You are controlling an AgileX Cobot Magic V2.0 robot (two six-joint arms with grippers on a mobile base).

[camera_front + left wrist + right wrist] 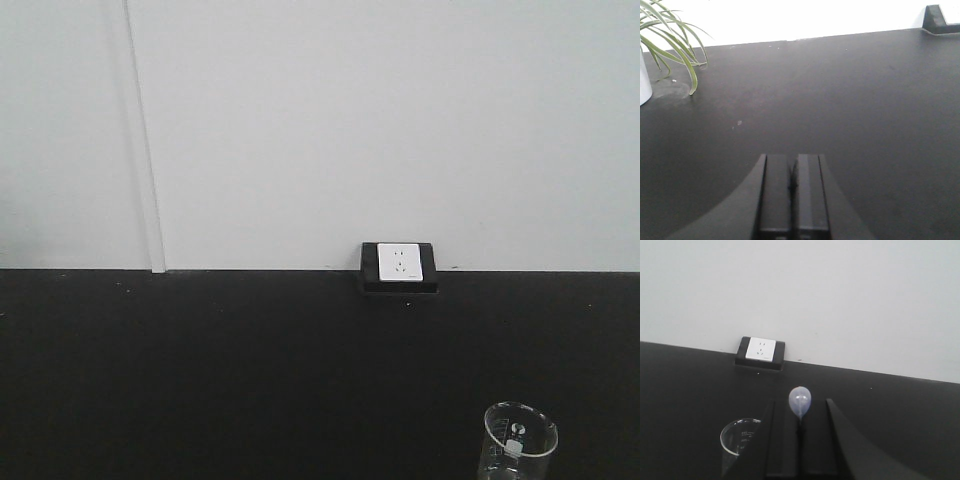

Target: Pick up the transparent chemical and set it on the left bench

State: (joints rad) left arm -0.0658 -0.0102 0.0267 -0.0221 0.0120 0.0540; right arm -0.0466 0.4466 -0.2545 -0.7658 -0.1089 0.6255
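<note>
Black matte bench [200, 380] fills the lower half of the front view and meets a plain white wall [350, 120] at the far edge. A white power socket [398, 264] in a black housing sits on the bench against the wall, a little right of centre. The clear glass beaker [518, 440] stands upright on the bench at the near right corner of this view. Its lower part is cut off by the frame edge, and white printing shows on its glass. In the left wrist view, the left gripper [792, 172] points across bare bench with its two dark fingers pressed together, only a thin seam between them, holding nothing. A green plant [670, 45] with long narrow leaves droops over the bench at the far left, rising from a white pot [644, 80] at the frame edge. In the right wrist view, the right gripper [800, 430] faces the socket and wall, its fingers likewise closed to a narrow seam. A pale bluish bulb [800, 401] shows at the fingertips, with a thin stem running down into the seam. The fingers pinch it by the stem, but what it is cannot be told. The beaker stands ahead of this gripper and to the left, its right side hidden behind the left finger. Whether glass and finger touch is unclear.
</note>
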